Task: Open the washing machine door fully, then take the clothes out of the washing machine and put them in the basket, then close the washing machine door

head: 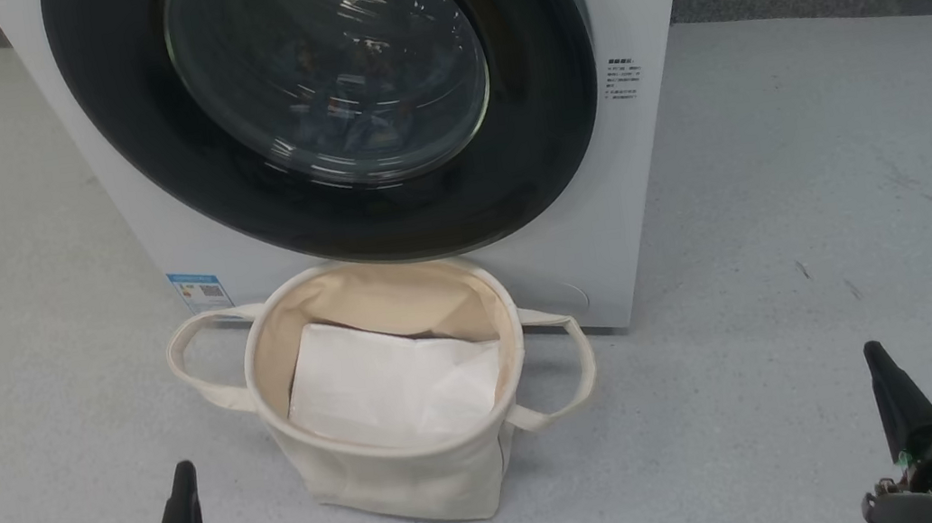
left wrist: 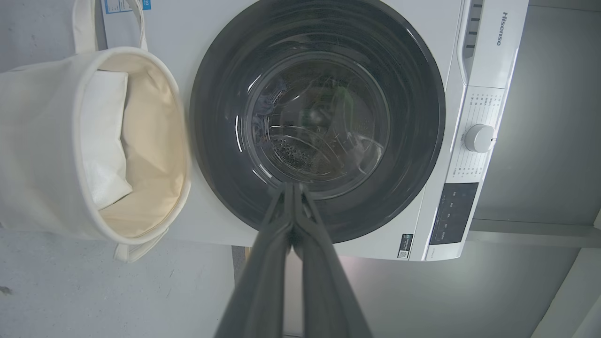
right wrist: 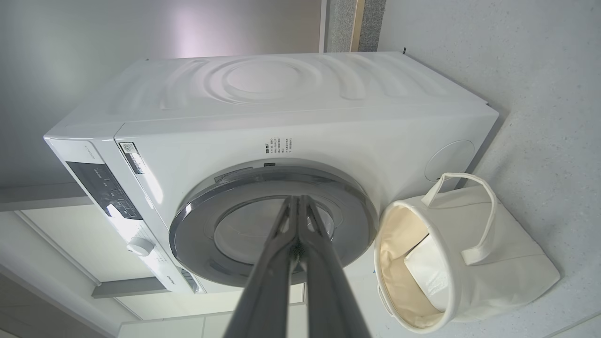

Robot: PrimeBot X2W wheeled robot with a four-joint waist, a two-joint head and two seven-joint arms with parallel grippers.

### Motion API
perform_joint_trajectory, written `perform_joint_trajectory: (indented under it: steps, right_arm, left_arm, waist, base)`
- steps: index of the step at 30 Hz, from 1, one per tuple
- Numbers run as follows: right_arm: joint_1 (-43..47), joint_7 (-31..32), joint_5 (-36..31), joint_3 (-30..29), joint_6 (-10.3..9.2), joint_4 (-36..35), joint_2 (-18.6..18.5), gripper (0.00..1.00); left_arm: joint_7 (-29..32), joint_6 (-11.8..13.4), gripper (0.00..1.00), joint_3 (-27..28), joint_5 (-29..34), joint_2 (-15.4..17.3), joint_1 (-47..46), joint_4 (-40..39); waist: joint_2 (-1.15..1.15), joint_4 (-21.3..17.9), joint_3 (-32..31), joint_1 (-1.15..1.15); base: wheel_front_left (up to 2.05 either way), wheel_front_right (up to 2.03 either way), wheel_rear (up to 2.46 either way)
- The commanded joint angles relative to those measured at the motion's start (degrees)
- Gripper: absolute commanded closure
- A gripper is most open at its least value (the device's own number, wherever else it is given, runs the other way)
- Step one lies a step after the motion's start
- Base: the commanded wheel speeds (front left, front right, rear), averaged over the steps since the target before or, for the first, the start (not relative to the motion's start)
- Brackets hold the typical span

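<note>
In the head view the washing machine door [head: 330, 107] sat shut against the white washing machine [head: 655, 180]. The basket [head: 405, 480] stood on the grey floor [head: 831, 201] just in front of it, a white sheet [head: 393, 390] lying inside. The left pincer [head: 182, 473] and right pincer [head: 875, 352] rose at the lower corners, well apart from the basket. In the left wrist view the left pincer's fingers were pressed together, empty, tips against the door's black rim, a knob [left wrist: 479, 137] beside it. In the right wrist view the right pincer was likewise closed and empty, the basket beside the machine
</note>
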Motion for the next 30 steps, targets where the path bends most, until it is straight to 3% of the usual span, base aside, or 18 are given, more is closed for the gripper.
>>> perform_joint_trajectory:
  steps: [1, 30]
  right_arm:
    - [-2.89, 0.53, -0.23, 1.10, 0.44, -1.75, -0.39, 1.00]
    - [-2.90, 0.54, -0.24, 1.09, 0.44, -1.75, -0.38, 1.00]
  left_arm:
    - [0.47, 0.09, 1.00, 1.98, 0.22, 0.33, -1.45, -1.52]
    - [0.50, 0.09, 1.00, 2.01, 0.24, 0.31, -1.45, -1.52]
  waist:
    - [0.00, 0.00, 0.00, 0.00]
    - [0.00, 0.00, 0.00, 0.00]
  base:
    - [0.00, 0.00, 0.00]
    - [0.00, 0.00, 0.00]
